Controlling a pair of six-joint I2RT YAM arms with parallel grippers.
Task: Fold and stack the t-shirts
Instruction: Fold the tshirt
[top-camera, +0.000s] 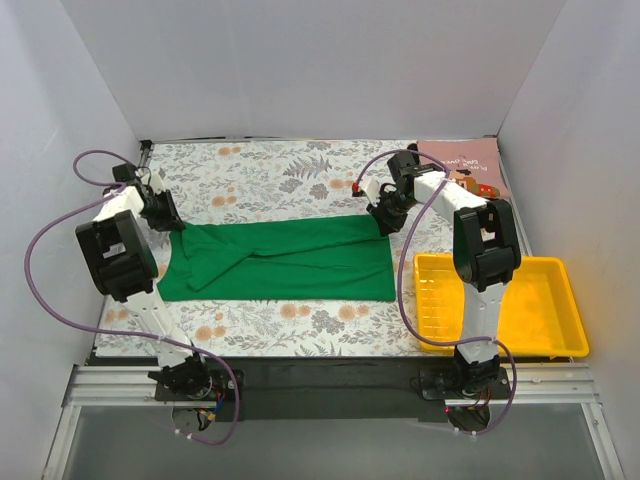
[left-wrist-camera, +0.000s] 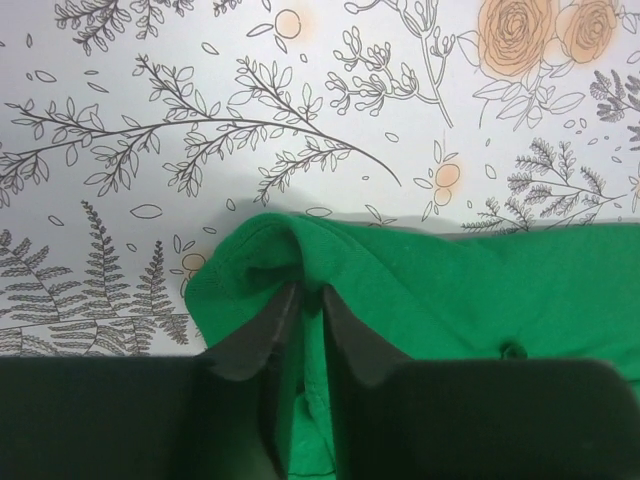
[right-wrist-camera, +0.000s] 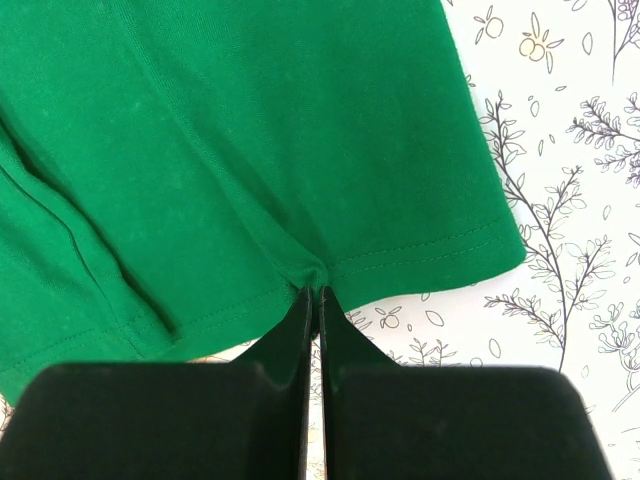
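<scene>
My floral counter (top-camera: 270, 180) carries the green shirt (top-camera: 290, 262) across its middle, the pink book (top-camera: 478, 160) far right, the tray (top-camera: 545, 305) near right

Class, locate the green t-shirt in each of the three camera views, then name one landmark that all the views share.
Top external: the green t-shirt lies spread out across the middle of the table.
Left wrist: lower centre and right, an edge fold pinched by the left gripper.
Right wrist: fills the upper left, its hem pinched by the right gripper.
Shared landmark: the floral tablecloth under the shirt.
</scene>
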